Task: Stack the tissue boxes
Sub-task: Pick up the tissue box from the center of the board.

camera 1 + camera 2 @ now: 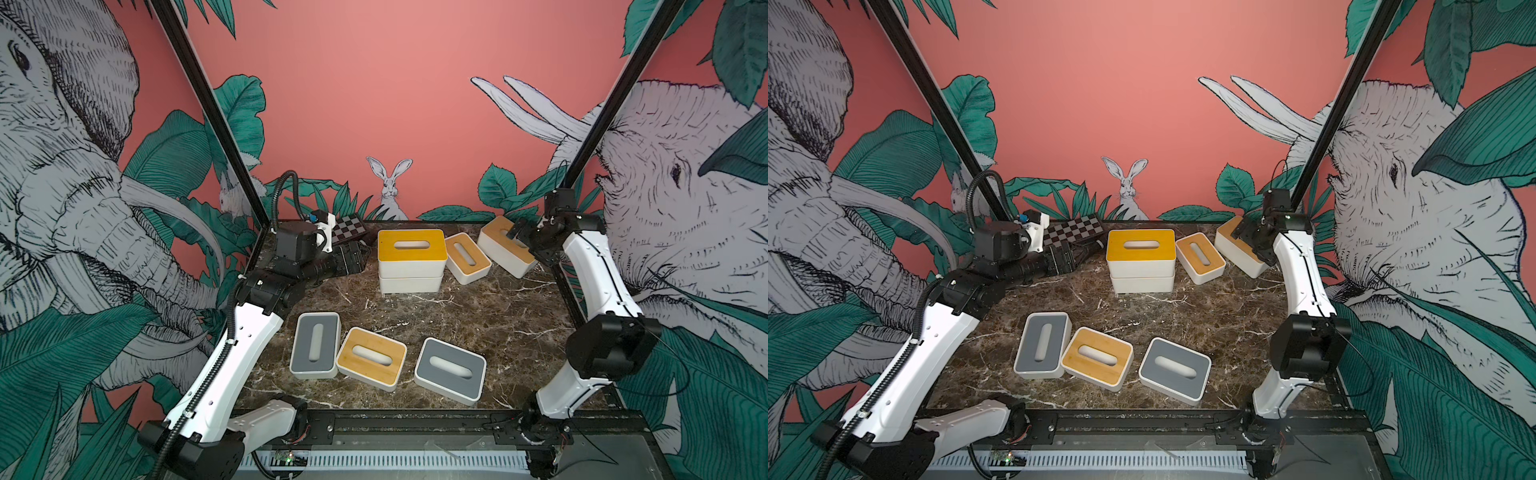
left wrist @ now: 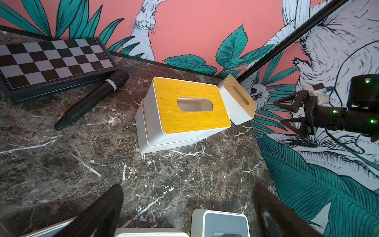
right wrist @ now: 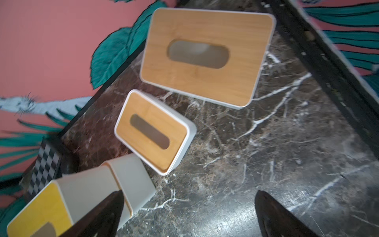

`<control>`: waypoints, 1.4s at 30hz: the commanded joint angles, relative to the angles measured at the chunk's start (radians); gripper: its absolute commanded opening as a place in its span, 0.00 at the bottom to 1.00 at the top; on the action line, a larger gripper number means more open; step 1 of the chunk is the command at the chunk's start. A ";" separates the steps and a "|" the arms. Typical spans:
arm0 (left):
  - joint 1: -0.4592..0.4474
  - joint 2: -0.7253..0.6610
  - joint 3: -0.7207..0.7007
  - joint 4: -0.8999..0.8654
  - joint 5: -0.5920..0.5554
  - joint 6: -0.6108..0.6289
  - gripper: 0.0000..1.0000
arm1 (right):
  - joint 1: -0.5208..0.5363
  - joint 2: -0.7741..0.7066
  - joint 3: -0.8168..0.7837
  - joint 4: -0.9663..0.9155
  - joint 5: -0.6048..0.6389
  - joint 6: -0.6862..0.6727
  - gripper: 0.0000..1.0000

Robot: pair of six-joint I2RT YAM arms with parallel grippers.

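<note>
Two white tissue boxes stand stacked at the back centre, the upper one (image 1: 411,245) with a yellow lid and the lower one (image 1: 409,283) under it. To their right lie a small bamboo-lidded box (image 1: 467,257) and a larger one (image 1: 505,245). Near the front sit a grey-lidded box (image 1: 316,345), a bamboo-lidded box (image 1: 371,358) and another grey-lidded box (image 1: 451,370). My left gripper (image 2: 187,205) hovers open and empty left of the stack. My right gripper (image 3: 188,213) hangs open and empty above the back-right box (image 3: 207,55).
A checkered chessboard case (image 2: 51,61) and a black microphone (image 2: 92,100) lie at the back left, just behind the left gripper. Black frame posts rise at both back corners. The marble table (image 1: 478,324) has a black rail along its front edge.
</note>
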 commanded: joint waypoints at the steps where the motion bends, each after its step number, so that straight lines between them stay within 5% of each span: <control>1: 0.007 -0.014 -0.017 0.026 0.023 -0.021 1.00 | -0.026 0.037 0.012 -0.057 0.090 0.166 0.99; 9: 0.007 -0.017 -0.061 0.079 0.046 -0.060 0.99 | -0.028 0.124 0.004 -0.029 0.071 0.551 0.95; 17: 0.007 -0.047 -0.080 0.063 0.040 -0.059 1.00 | -0.025 0.207 -0.093 0.226 -0.017 0.972 0.91; 34: 0.007 0.040 -0.020 0.023 0.109 -0.018 1.00 | -0.046 0.400 0.134 0.169 0.017 1.132 0.88; 42: 0.007 0.038 -0.038 0.046 0.106 -0.032 1.00 | -0.052 0.395 0.063 0.223 0.029 1.153 0.76</control>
